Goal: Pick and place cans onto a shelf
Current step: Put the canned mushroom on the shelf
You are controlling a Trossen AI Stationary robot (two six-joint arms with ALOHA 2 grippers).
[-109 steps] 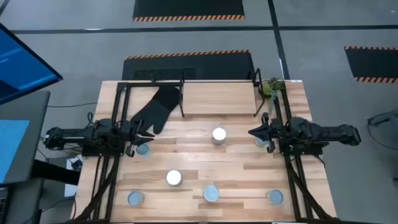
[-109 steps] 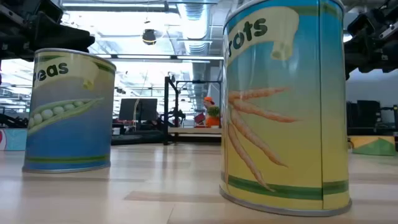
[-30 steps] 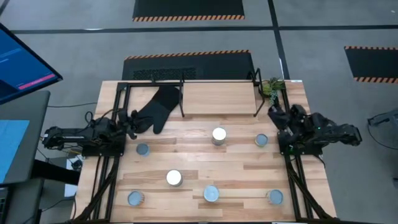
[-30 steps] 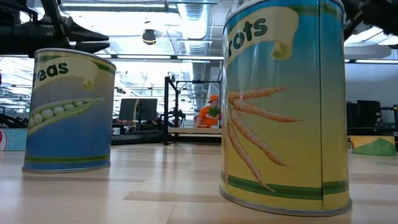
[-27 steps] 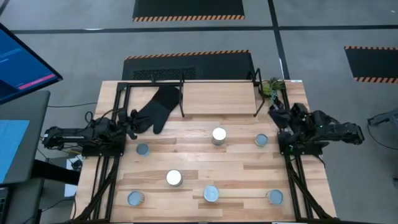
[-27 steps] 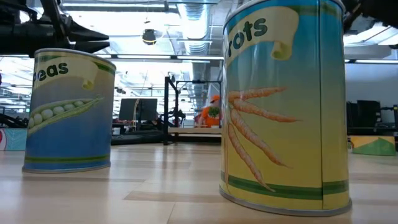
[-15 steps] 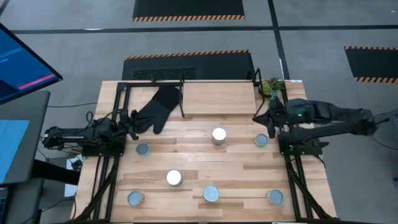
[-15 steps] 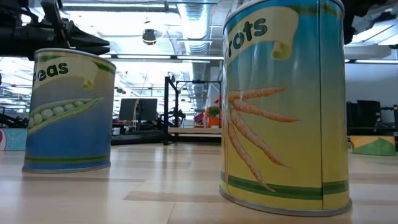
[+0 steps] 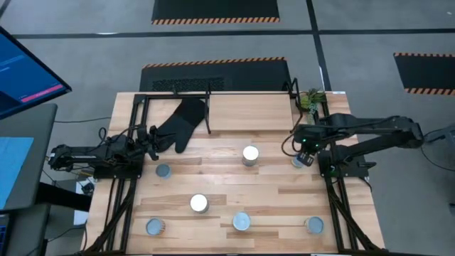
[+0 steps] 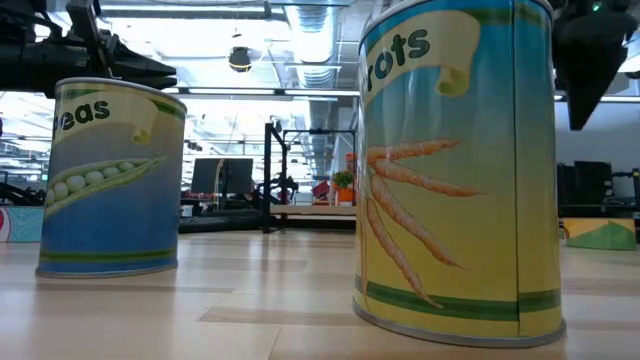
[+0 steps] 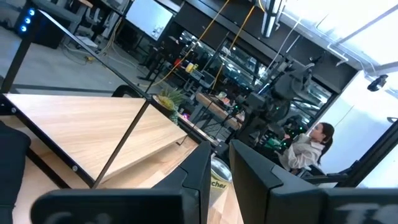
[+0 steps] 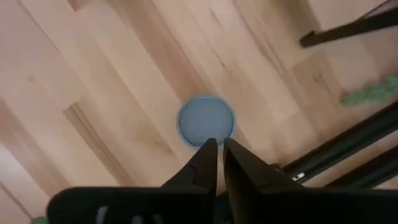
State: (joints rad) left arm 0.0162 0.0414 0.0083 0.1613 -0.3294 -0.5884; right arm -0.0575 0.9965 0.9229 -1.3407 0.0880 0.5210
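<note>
The right gripper (image 9: 304, 153) hangs above the small bluish-grey-topped metal can (image 12: 206, 120) nearest the right end of the low shelf with a light wooden board and thin black legs (image 9: 249, 112); its fingers (image 12: 203, 163) are drawn narrow, nearly together, holding nothing. That can stands on the plank table (image 9: 227, 181) just in front of the shelf, with a white-topped can (image 9: 250, 153) beside it toward the shelf's middle. The left gripper (image 9: 152, 137) waits off the shelf's left end, above the black oven mitt (image 9: 179, 122), its fingers (image 11: 200, 171) likewise narrow and empty
</note>
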